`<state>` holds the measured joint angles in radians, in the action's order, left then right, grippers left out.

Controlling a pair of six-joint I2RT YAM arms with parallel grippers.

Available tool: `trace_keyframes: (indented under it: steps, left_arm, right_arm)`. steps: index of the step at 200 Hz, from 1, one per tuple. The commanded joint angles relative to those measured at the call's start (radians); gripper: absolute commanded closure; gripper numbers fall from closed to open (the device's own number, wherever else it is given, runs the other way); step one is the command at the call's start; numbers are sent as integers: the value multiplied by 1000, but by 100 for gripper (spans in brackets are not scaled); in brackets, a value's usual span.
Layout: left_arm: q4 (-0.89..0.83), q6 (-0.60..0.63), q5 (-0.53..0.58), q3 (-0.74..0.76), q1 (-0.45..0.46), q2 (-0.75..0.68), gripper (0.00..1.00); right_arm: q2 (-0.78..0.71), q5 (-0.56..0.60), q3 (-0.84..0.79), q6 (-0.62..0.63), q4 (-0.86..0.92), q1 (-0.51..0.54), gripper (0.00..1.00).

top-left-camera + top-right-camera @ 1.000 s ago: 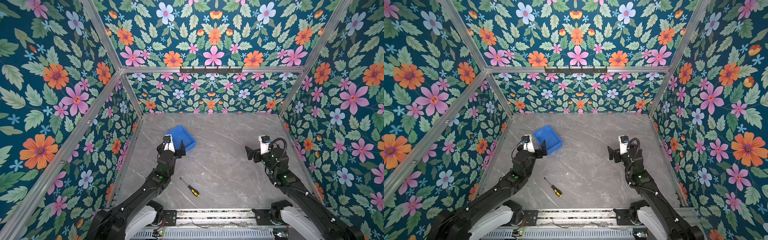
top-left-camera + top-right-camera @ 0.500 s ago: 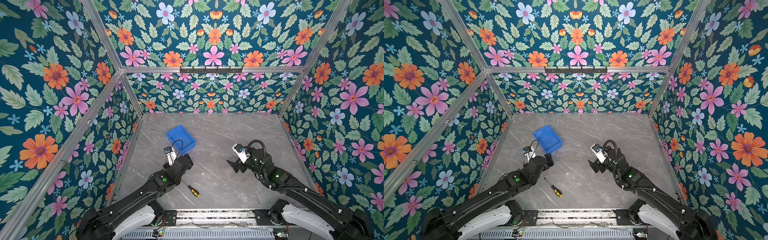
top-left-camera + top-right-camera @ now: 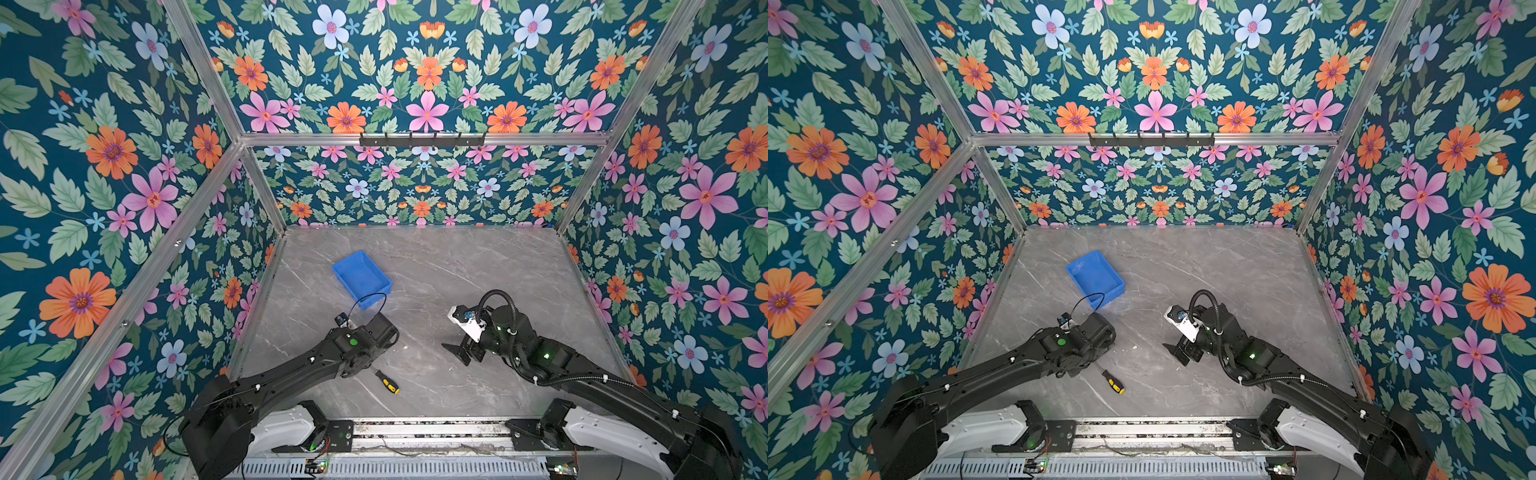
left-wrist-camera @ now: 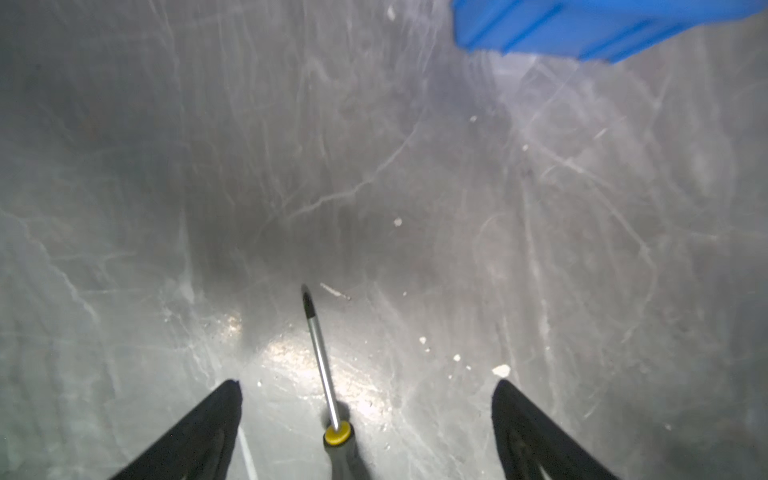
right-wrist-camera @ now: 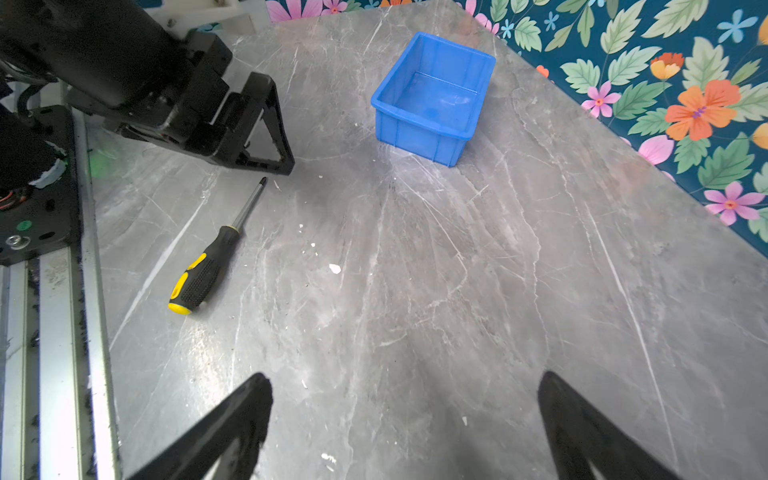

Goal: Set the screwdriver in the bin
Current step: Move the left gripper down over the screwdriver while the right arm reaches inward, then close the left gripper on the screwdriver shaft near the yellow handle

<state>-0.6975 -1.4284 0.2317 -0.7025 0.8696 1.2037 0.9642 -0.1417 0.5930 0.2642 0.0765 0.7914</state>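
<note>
Screwdriver (image 5: pixel 208 266): flat on the table (image 5: pixel 457 291) close to the edge on the robot's side, left of middle, tip roughly toward the bin (image 5: pixel 432 95). Bin: empty, well apart, farther back and nearer the table's left edge. Left claw (image 4: pixel 368 386): released, jaws spread either side of the shaft near the handle, touching nothing. Right claw (image 5: pixel 404 377): released, empty, standing clear. Step in hand, by judgement: pre-grasp. Next move calls for lowering, clenching on the screwdriver, then lifting it over the bin's rim.

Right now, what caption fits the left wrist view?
Open left tool flanks the screwdriver lying on the table; bin beyond its tip.
</note>
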Motion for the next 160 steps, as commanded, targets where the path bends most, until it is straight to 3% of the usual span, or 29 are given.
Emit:
trace_keyframes:
  steps: [1,91,160]
  left_arm:
    - [-26,-2,-102,-18,0,48,8]
    - [63,77,-250,9,-1,189,19]
    - [79,59,-265,38,-1,218,44]
  right_arm:
    - [10,-12,-8,22,-26,20,1]
    - [-16,-166,-34,98,16,97,1]
    - [19,-176,-28,111,12,97,1]
